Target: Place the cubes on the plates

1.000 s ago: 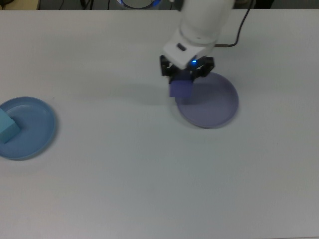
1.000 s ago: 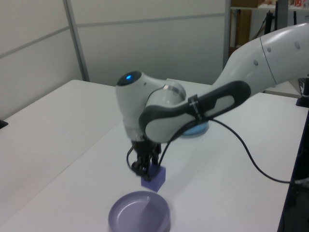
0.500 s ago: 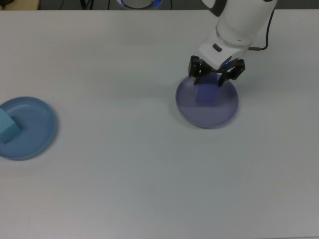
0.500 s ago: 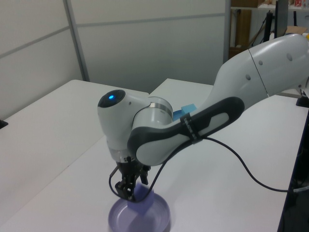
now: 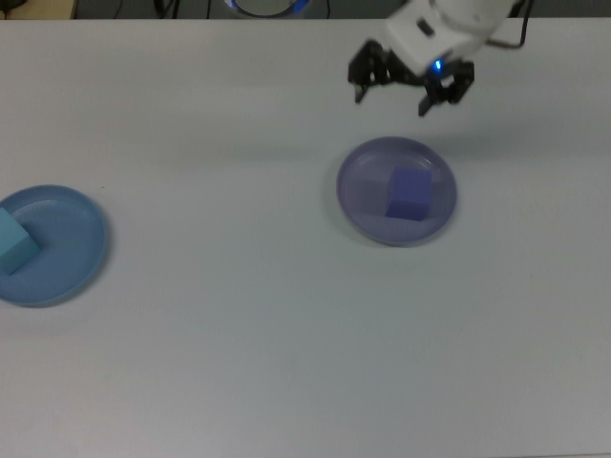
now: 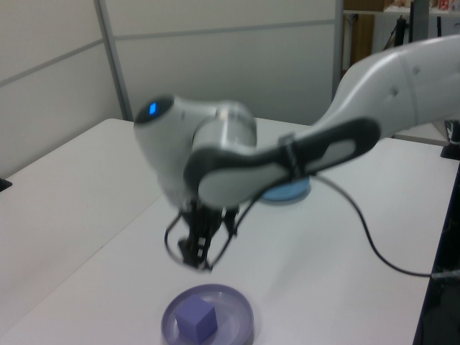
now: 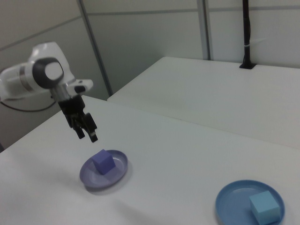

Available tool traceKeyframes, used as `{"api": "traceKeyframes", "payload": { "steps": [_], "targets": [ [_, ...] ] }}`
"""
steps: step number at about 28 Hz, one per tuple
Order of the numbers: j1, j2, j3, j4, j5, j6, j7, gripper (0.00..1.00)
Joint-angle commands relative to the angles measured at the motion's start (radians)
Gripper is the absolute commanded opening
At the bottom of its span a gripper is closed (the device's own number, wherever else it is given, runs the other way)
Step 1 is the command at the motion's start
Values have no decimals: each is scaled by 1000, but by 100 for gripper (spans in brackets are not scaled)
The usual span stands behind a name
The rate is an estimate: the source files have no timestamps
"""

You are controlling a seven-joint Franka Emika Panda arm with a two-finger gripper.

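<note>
Top view, purple block: the small matte indigo-purple cube point(image 5: 410, 194) lies inside the round pale lavender rimmed plate point(image 5: 355, 202), a little toward the top view's right of centre.
Top view, claw: the black 2-finger claw point(image 5: 405, 91) hangs above the white surface point(image 5: 286, 334), beyond the lavender plate's far rim, fingers spread apart and holding nothing.
Top view, blue pair: the light cyan-turquoise cube point(image 5: 14, 242) rests on the round light blue rimmed plate point(image 5: 76, 253) at the top view's left edge, well apart from the other plate.
Left view, claw: the claw point(image 6: 199, 253) is raised clear of the purple cube point(image 6: 197, 320), which sits flat in its plate point(image 6: 237, 323).
Right view, layout: both cubes point(image 7: 103, 161) point(image 7: 266, 207) lie on their plates point(image 7: 119, 174) point(image 7: 229, 206); the claw point(image 7: 84, 129) is up and beside the lavender one.
Step in hand: by my reading, a retreat after release, with both cubes placed.
Doing it well: lift straight up and away, with the fingers wide, so nothing brushes the cube or tips the rim.
</note>
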Motion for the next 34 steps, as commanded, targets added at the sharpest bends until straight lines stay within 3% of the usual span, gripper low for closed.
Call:
{"api": "traceKeyframes", "payload": {
  "steps": [1,4,8,13,15,17,20,25,34],
  "targets": [
    [-55,-65,-7,77,9,-196,7,100],
    [-84,-104,-11,105,5,-275,-10,100],
    [-97,-169,-57,99,24,-289,-88,100],
    [-97,-218,-212,94,155,-278,-259,100],
    [-97,-224,-267,82,179,-254,-327,100],
    [-98,-224,-290,79,184,-226,-346,100],
    [-106,-224,-318,42,186,-137,-349,100],
    [-157,-209,-312,-3,192,-31,-351,100],
    [-175,-195,-320,0,192,53,-369,100]
  ]
}}
